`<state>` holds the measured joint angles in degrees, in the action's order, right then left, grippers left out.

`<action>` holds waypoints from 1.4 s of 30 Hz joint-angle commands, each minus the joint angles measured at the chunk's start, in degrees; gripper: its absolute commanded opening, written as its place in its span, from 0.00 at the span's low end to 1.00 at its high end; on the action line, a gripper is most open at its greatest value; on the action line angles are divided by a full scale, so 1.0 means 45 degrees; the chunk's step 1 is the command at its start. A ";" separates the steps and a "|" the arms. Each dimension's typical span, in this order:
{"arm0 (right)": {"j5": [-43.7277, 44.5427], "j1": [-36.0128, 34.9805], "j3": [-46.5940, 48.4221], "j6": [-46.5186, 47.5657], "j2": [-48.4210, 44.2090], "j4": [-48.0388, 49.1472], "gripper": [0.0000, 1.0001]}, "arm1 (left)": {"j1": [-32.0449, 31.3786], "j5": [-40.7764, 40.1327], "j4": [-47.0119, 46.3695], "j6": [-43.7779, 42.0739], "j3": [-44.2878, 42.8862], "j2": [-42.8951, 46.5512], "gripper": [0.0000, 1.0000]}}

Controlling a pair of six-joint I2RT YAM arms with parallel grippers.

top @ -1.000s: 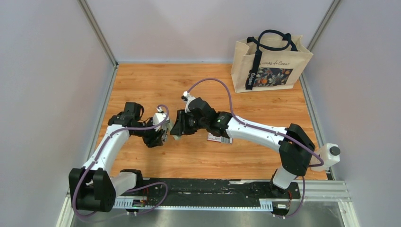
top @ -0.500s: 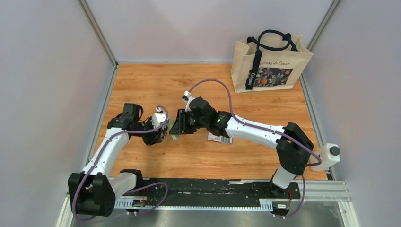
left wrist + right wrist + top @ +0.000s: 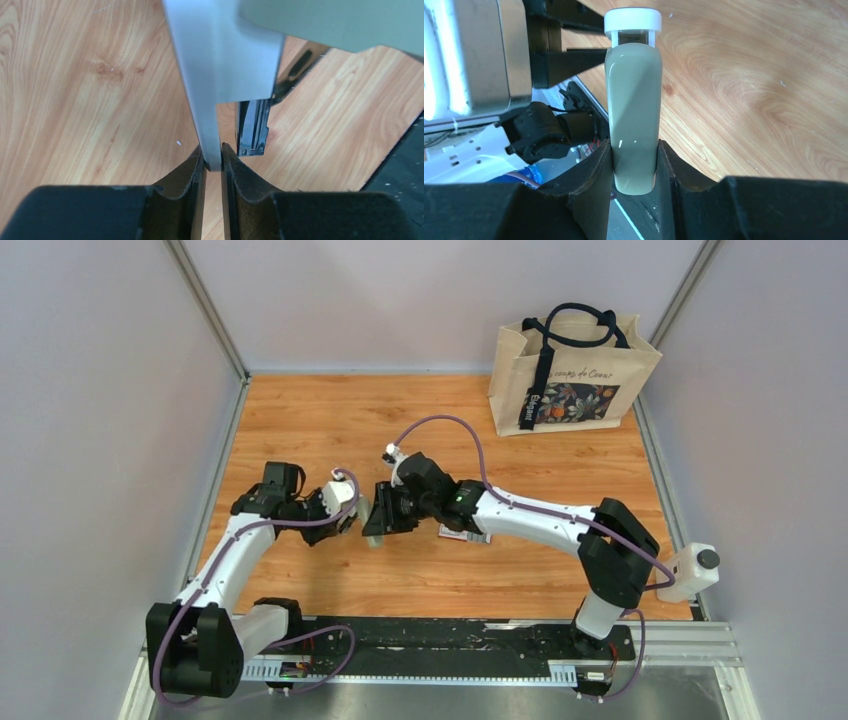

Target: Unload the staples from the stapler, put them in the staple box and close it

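The stapler [image 3: 633, 110] has a pale grey-green body, a white end cap [image 3: 632, 20] and a dark metal magazine [image 3: 253, 127]. It is held above the wooden table between both arms, and in the top view it shows only as a small pale piece [image 3: 372, 536]. My right gripper [image 3: 634, 165] is shut on the body's rounded end. My left gripper [image 3: 213, 160] is shut on a thin grey edge of the stapler [image 3: 215, 100], with the dark magazine hanging open just right of it. The two grippers [image 3: 352, 515] [image 3: 378, 520] meet nose to nose. No staples are visible.
A flat red-and-white box [image 3: 462, 532] lies on the table under the right forearm. A beige tote bag [image 3: 570, 370] stands at the back right. Grey walls close the left and right sides. The left arm's body [image 3: 479, 55] fills the right wrist view's left side.
Both grippers have moved slightly down. The right grip on the stapler is unchanged; the left gripper has closed on it.
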<state>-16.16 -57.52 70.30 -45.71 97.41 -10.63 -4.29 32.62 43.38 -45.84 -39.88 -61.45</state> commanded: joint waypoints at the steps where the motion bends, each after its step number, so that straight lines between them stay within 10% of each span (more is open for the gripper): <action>1: 0.0349 -0.0168 -0.0583 0.1268 -0.0278 -0.1308 0.06 | -0.0217 -0.1095 -0.1454 -0.0846 0.0287 0.0413 0.22; 22: 0.2888 -0.0949 -0.1306 0.4944 -0.0962 -0.3379 0.06 | -0.2053 -0.5354 -0.6590 -0.2546 0.3705 0.2445 0.13; 28: 0.3064 -0.0969 -0.1074 0.4710 -0.0787 -0.3067 0.06 | -0.2112 -0.4830 -0.5136 -0.1924 0.3219 0.2348 0.15; 35: 0.4763 -0.0969 0.1325 0.4085 0.0189 -0.3067 0.05 | -0.2132 -0.1356 -0.0267 -0.0848 0.0408 0.1780 0.65; 42: 0.5232 -0.0949 0.3222 0.4415 0.1400 -0.3593 0.04 | -0.2112 -0.1173 0.0186 0.0576 -0.0609 0.2620 0.68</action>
<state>4.21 -61.95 78.81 -26.87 101.21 -26.09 -14.11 25.19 40.32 -48.49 -38.92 -51.51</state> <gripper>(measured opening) 0.351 0.681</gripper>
